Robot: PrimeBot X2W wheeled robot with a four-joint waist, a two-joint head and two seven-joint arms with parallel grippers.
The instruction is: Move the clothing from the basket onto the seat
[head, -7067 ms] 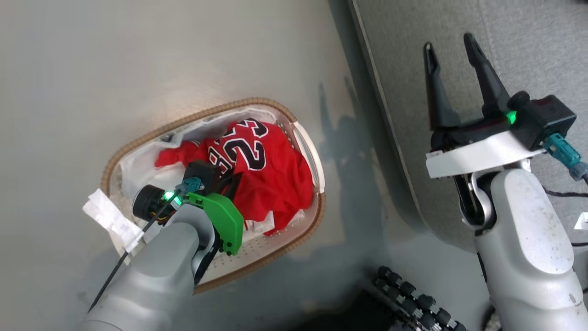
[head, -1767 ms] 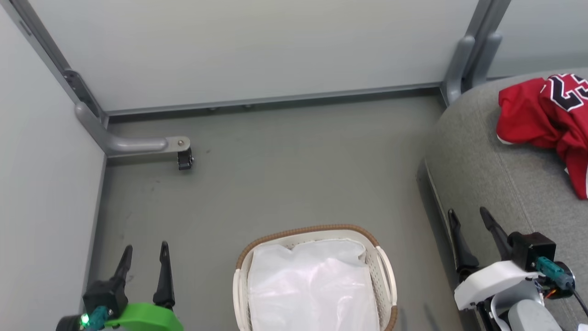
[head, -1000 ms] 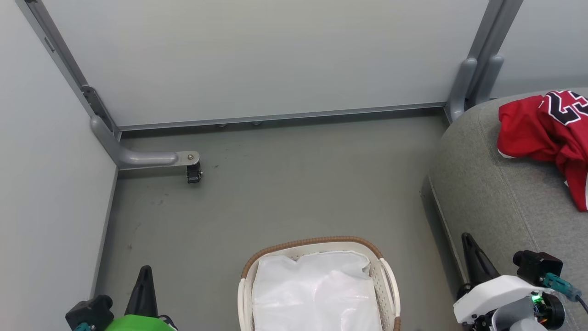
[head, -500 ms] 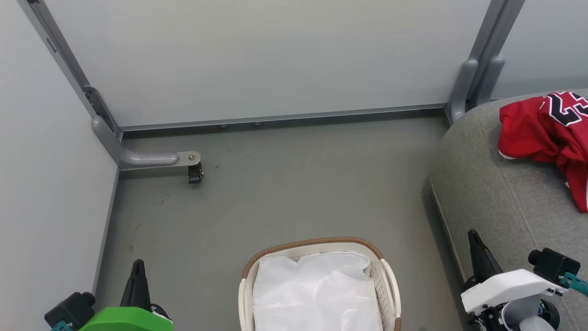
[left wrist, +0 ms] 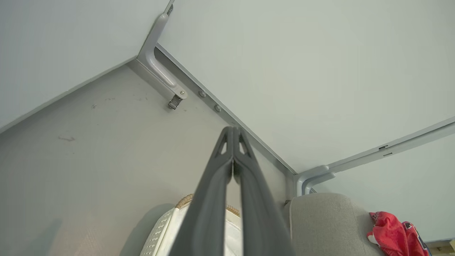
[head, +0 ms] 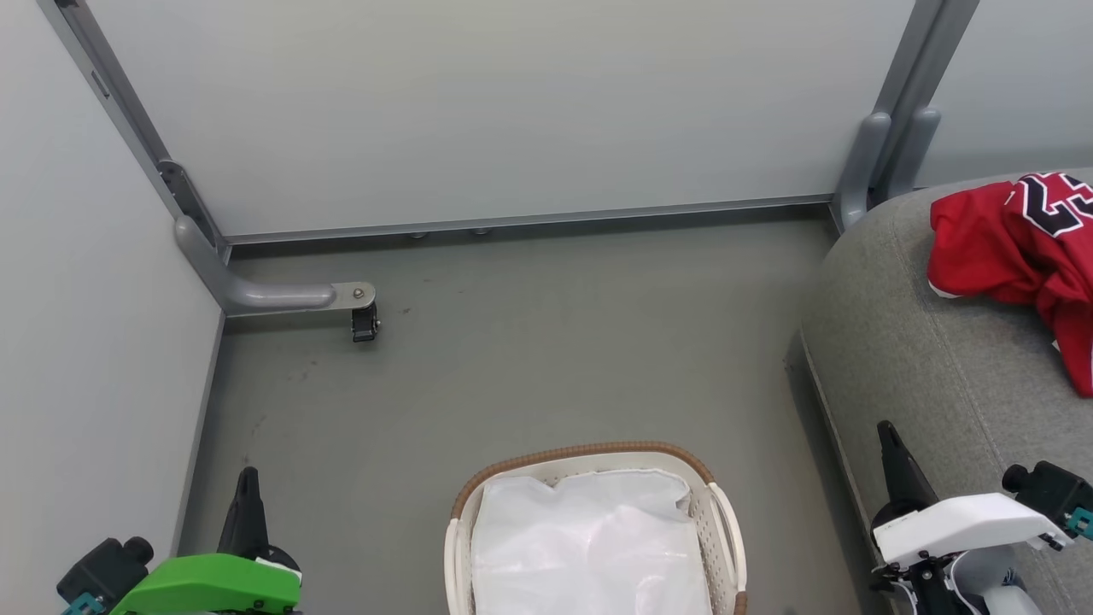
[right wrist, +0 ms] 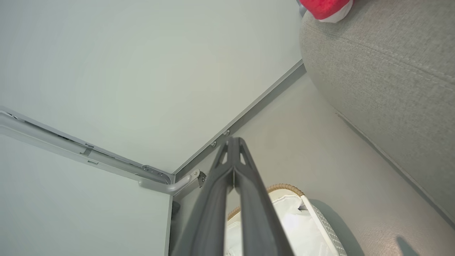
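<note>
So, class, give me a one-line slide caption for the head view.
Red clothing lies on the grey seat; the lined basket stands on the floor; left gripper and right gripper shut.

Lab test bay w/ bare partition panels (head: 512, 111).

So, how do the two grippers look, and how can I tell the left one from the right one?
Both grippers have two long dark grey fingers, tapering, with triangular cut-outs near the tips. The left gripper has a bright green housing, the right gripper a white housing. Each carries a small black camera module with a teal connector.
</note>
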